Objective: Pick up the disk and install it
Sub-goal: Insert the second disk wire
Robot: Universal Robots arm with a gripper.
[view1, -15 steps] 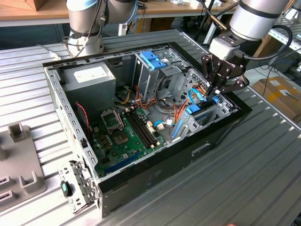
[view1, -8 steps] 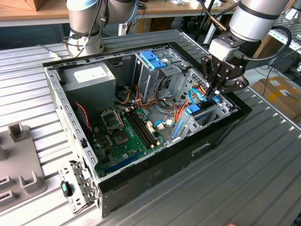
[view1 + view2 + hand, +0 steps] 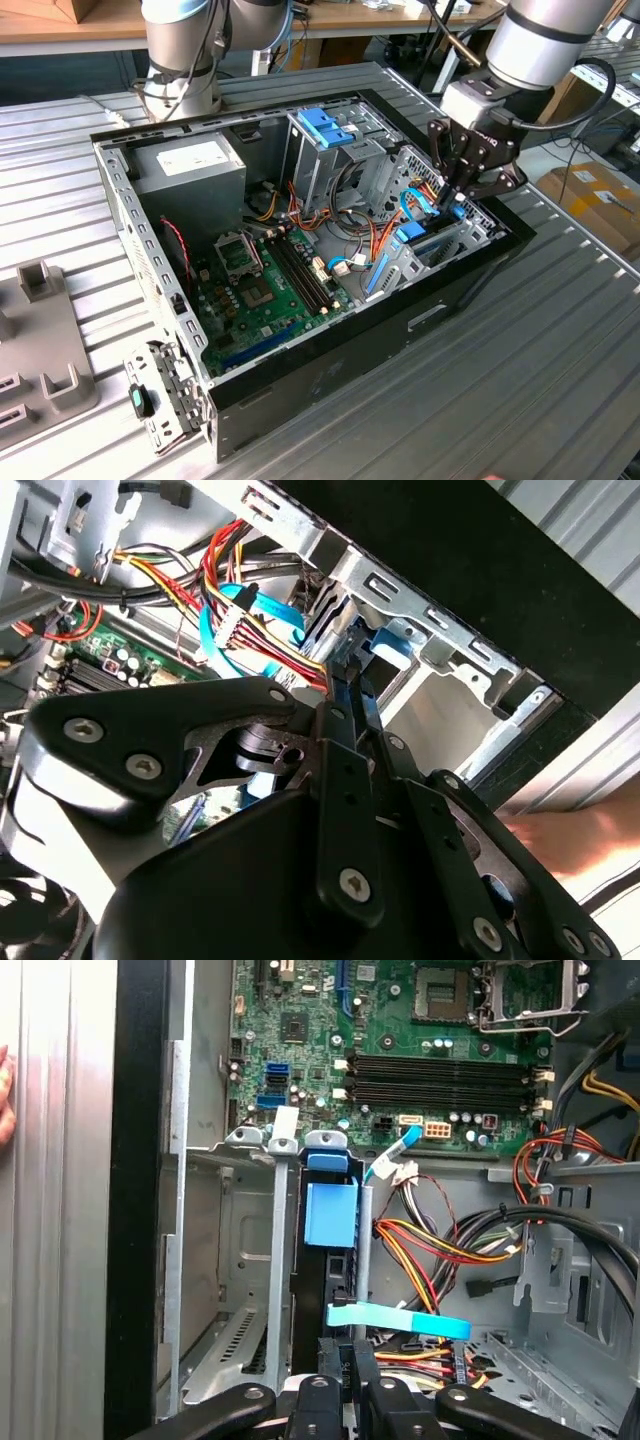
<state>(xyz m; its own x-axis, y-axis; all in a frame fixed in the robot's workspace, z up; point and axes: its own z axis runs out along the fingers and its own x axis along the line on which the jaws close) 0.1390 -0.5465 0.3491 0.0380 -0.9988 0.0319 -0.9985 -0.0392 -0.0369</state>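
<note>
exterior view: open computer case sits mid frame on a ribbed metal table. arm comes in from the upper right, gripper reaching down into the drive bay at the right end of the case, fingers drawn close together. the disk stands on edge in that bay right under the tip, blue rail showing. grey power supply upper left inside the case, green motherboard at centre, blue latch on the tall cage at top centre.

second wrist view: black gripper linkage fills the lower half, narrow fingers nearly together, tips at the blue edge of the disk at centre; cannot tell if they pinch it. bundled wires upper left. a person's hand at right edge.

first wrist view: disk stands edge-up in the metal bay, centre frame, blue tab on top. gripper tips at bottom centre, almost closed, above the disk's near end. motherboard across the top, wires at right.
</note>
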